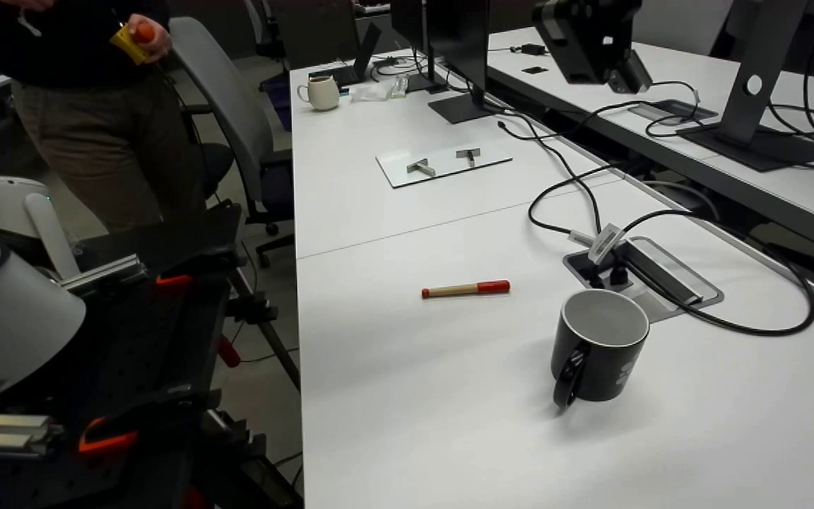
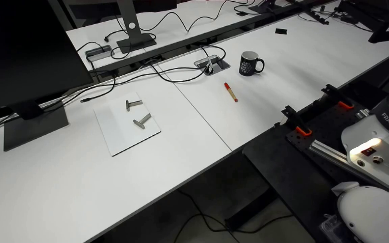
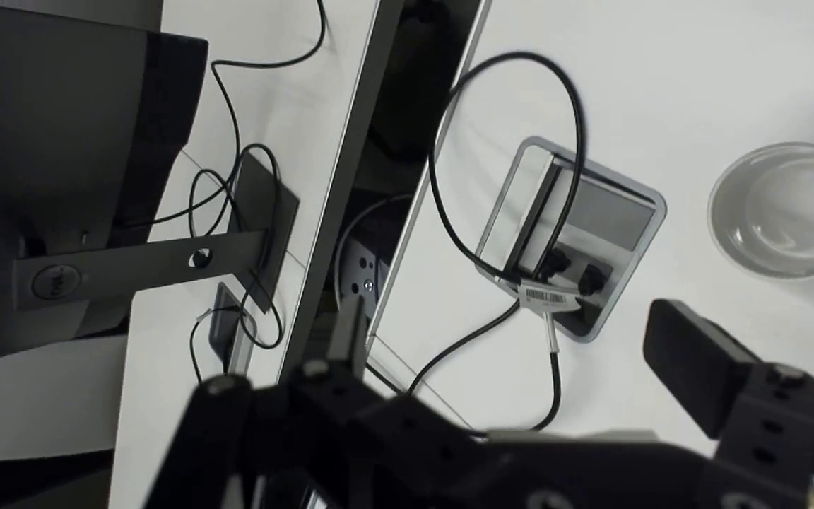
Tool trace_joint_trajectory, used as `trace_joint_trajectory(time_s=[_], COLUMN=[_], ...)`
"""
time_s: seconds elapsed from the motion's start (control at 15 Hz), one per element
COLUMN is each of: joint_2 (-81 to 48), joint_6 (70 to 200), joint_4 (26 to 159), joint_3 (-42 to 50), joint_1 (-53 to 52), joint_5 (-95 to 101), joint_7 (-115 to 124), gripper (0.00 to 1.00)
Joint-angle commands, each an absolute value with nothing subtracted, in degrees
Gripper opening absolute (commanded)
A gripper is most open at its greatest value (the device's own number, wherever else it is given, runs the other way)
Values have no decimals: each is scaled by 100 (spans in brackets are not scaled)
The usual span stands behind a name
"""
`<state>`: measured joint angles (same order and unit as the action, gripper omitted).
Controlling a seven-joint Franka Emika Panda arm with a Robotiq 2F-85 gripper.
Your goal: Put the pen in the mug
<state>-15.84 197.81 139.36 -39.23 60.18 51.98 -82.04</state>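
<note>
The pen [image 1: 465, 289] lies flat on the white table, red at one end, with a pale tan body and a small red tip; it also shows in an exterior view [image 2: 231, 92]. In the wrist view a small tan bit at the bottom right corner may be the pen. The glossy black mug [image 1: 599, 364] stands upright beside it, its grey inside bare; it also shows in an exterior view [image 2: 245, 65] and the wrist view [image 3: 788, 212]. My gripper [image 3: 518, 346] is open and empty, high above the table; it also shows in an exterior view [image 1: 601, 63].
A cable socket box [image 1: 651, 279] with black cables [image 2: 177, 80] lies close to the mug. A white board [image 2: 123, 125] with two metal pieces lies farther along. Monitors [image 1: 460, 49] stand on the desks. A person [image 1: 89, 106] stands beside a chair.
</note>
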Motion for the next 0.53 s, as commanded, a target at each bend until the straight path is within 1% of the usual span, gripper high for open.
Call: trace_joint_trajectory(time_s=[0.0, 0.33, 0.4, 0.47], joint_2=[-586, -279, -542, -490], joint_6=[19805, 19139, 19348, 19263], joint_4=[14246, 14471, 14282, 14331], joint_3=[-2676, -940, -1495, -1253], joint_1=[4815, 2975, 3547, 3272], joint_5=[5333, 6020, 5802, 5885], joint_7=[-8307, -8614, -8472, -8476], gripper=[100, 100, 100, 100])
